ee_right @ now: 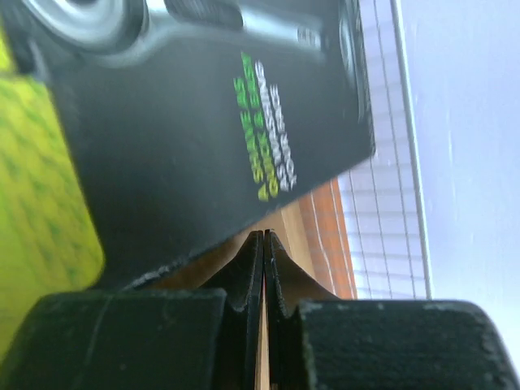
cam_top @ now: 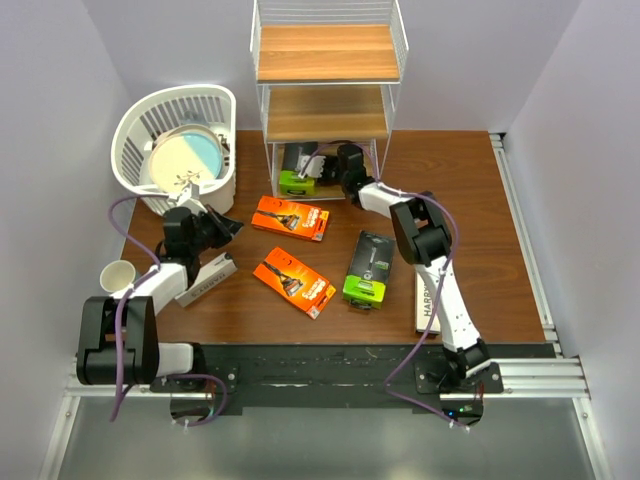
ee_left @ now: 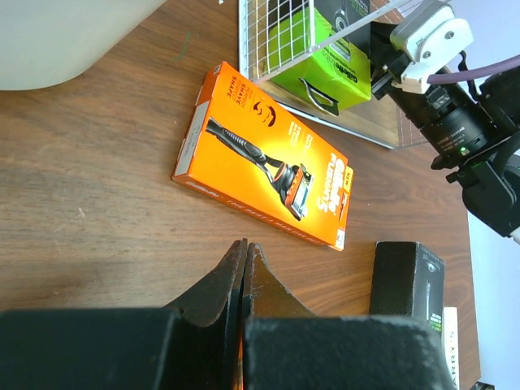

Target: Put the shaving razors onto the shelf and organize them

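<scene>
"Top external gives me six razor packs. One black-and-lime pack (cam_top: 298,172) lies on the bottom board of the shelf (cam_top: 328,52). The other five are on the table (cam_top: 470,220)."

"Which five?"

"Two orange boxes, one (cam_top: 290,217) just in front of the shelf and one (cam_top: 293,281) nearer me. The second black-and-lime pack (cam_top: 368,268) is to their right. Then two slim white boxes: one (cam_top: 207,277) beneath my left arm, and the HARRY'S box (cam_top: 427,303) beside my right arm. I'd call it one of six placed, five left. The upper two boards look bare."

"Grippers?"

"Both have their fingers pressed together with nothing between. My right gripper (ee_right: 264,237) is at the bottom tier, its tips just at the shelved pack. My left gripper (ee_left: 245,248) hangs over the table near the far orange box. Beyond that, there's one white basket (cam_top: 135,125) with a plate (cam_top: 185,160) inside, and one mug (cam_top: 118,275)."
</scene>
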{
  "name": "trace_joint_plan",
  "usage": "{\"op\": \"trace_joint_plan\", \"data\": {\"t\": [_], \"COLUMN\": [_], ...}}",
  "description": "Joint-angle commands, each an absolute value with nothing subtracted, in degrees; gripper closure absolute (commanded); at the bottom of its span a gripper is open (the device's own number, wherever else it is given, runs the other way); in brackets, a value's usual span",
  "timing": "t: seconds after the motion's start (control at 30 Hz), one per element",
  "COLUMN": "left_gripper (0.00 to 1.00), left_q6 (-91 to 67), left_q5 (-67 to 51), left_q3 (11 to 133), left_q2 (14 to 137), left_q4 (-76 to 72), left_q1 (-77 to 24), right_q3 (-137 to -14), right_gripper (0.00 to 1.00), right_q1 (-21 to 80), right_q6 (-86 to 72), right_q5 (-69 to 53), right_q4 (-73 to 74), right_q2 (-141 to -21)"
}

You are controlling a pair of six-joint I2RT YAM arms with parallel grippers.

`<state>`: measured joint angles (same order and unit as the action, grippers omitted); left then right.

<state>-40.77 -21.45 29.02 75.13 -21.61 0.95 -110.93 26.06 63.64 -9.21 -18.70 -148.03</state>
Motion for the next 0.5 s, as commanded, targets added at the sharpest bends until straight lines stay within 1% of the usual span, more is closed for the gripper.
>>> {"op": "trace_joint_plan", "data": {"t": [0.0,0.27,0.47], "left_gripper": [1.00,1.00,1.00], "left_q6": [-38.76,-38.85,-38.67], "left_q5": [-21.53,-21.44,-21.62], "left_q3": [30.24,30.32,29.97], "left_q2": [75.67,75.76,75.85], "left_q4": [-22.94,-22.94,-23.03], "left_q1": [0.88,0.88,0.88], "right_q3": [-113.47,-115.31,-124.27], "right_gripper": [1.00,1.00,1.00], "right_q1": [28.56,29.97,29.88], "right_q6": [65.83,65.13,65.74], "right_q5": [-14.06,-12.22,-11.60], "right_q4": [-18.11,-20.04,-20.39], "right_q2": [-148.27,-150.38,-156.09]}}
